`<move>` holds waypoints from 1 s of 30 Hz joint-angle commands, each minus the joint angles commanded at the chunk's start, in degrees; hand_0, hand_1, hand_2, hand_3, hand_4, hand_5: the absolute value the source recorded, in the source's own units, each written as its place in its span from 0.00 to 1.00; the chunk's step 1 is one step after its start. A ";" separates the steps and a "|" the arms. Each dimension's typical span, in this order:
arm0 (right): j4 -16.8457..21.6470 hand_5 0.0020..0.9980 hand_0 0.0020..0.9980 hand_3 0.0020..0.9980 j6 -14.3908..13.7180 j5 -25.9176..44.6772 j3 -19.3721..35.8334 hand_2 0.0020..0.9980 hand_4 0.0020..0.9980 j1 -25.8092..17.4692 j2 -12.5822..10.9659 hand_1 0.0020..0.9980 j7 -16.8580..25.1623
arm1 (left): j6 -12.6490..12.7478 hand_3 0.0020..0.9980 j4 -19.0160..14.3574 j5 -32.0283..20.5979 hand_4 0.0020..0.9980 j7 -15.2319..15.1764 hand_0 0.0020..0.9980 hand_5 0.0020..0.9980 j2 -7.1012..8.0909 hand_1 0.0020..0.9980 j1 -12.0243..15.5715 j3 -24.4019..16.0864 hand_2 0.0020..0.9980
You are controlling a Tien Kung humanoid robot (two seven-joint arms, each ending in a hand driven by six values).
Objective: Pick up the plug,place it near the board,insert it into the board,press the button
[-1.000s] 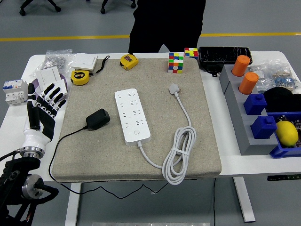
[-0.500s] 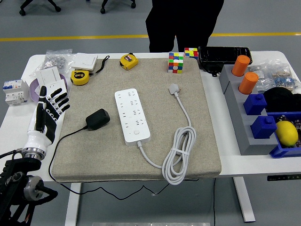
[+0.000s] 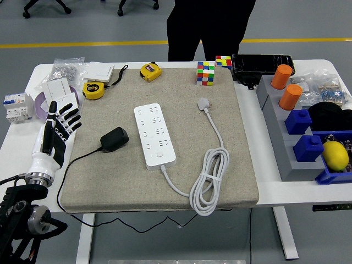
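The black plastic plug adapter (image 3: 114,139) with its thin black cable is lying on the beige fabric mat (image 3: 242,165), at about 9 o'clock from the white plastic power strip board (image 3: 154,135), near it but not touching. I judge it is placed there so the left hand can be reaching it without crossing the board. The board is lying along the mat with its sockets facing up, and its small button (image 3: 160,155) is sitting at the near end, so pressing from above looks easy.

The robot's left hand (image 3: 56,129), black and white with five fingers, is hovering at 9 o'clock of the plug, over the mat's left edge, fingers spread and pointing up, holding nothing. It seems to be preparing the approach; the pick-up is not yet done.

The board's own white cable (image 3: 212,176) is lying coiled at 5 o'clock of the board, with its white plug (image 3: 204,103) resting apart at 2 o'clock.

The right hand is not showing at all. A person in dark clothes (image 3: 212,27) is standing at 12 o'clock, cut off by the top edge; the person's hands are not visible. The prongs of the black plug are hidden underneath.
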 joint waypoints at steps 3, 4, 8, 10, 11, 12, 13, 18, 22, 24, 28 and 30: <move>0.00 0.99 0.80 0.75 0.01 0.07 -0.10 0.71 1.00 -0.04 0.04 0.70 0.04 | 0.04 0.78 -0.09 -0.01 1.00 -0.04 0.76 0.87 0.04 0.79 0.03 -0.08 0.79; 0.00 0.99 0.80 0.75 0.02 0.03 -0.07 0.71 1.00 -0.05 0.04 0.70 0.02 | 0.03 0.78 -0.11 0.02 1.00 -0.04 0.76 0.87 0.04 0.79 0.03 -0.07 0.79; 0.00 0.99 0.80 0.75 0.03 0.08 -0.10 0.71 1.00 -0.06 0.03 0.70 0.02 | 0.07 0.78 -0.05 0.01 1.00 -0.06 0.76 0.87 0.00 0.79 0.03 0.00 0.79; 0.00 0.99 0.80 0.75 0.02 0.06 -0.07 0.71 1.00 0.00 -0.01 0.70 0.01 | 0.06 0.78 -0.02 0.04 1.00 -0.03 0.76 0.87 0.00 0.79 0.03 0.02 0.79; 0.00 0.99 0.80 0.75 0.01 0.04 -0.03 0.71 1.00 0.05 -0.03 0.70 0.01 | 0.06 0.78 0.01 0.05 1.00 -0.03 0.76 0.87 0.00 0.79 -0.01 0.03 0.79; 0.00 0.99 0.80 0.75 0.02 0.06 -0.04 0.71 1.00 0.07 -0.04 0.70 0.00 | 0.09 0.78 0.02 0.05 1.00 -0.04 0.76 0.87 0.00 0.79 -0.03 -0.01 0.79; 0.00 0.99 0.80 0.75 0.02 0.07 -0.05 0.71 1.00 0.08 -0.04 0.70 0.00 | 0.11 0.78 0.03 0.06 1.00 -0.05 0.76 0.87 0.00 0.79 -0.05 -0.03 0.79; 0.00 0.99 0.80 0.75 0.03 0.03 0.03 0.71 1.00 0.11 -0.04 0.70 0.00 | 0.16 0.78 -0.05 0.08 1.00 -0.07 0.75 0.87 0.00 0.79 -0.13 -0.09 0.79; 0.00 0.99 0.80 0.75 0.04 0.08 0.01 0.71 1.00 0.09 0.00 0.70 0.03 | 0.21 0.78 -0.02 0.07 1.00 -0.06 0.75 0.86 0.00 0.79 -0.06 -0.02 0.79; 0.00 0.99 0.80 0.75 0.02 0.15 -0.01 0.71 1.00 0.08 0.01 0.70 0.06 | 0.21 0.78 -0.03 0.09 1.00 -0.08 0.75 0.86 0.00 0.79 -0.02 -0.01 0.79; 0.00 0.99 0.80 0.75 0.01 0.21 0.02 0.71 1.00 0.09 0.00 0.70 0.08 | 0.20 0.78 -0.03 0.18 1.00 -0.09 0.75 0.86 0.00 0.79 -0.10 -0.13 0.79; 0.00 0.99 0.80 0.75 0.02 0.20 0.03 0.71 1.00 0.13 -0.03 0.70 0.06 | 0.19 0.78 -0.02 0.23 1.00 -0.09 0.75 0.86 0.00 0.79 -0.17 -0.18 0.79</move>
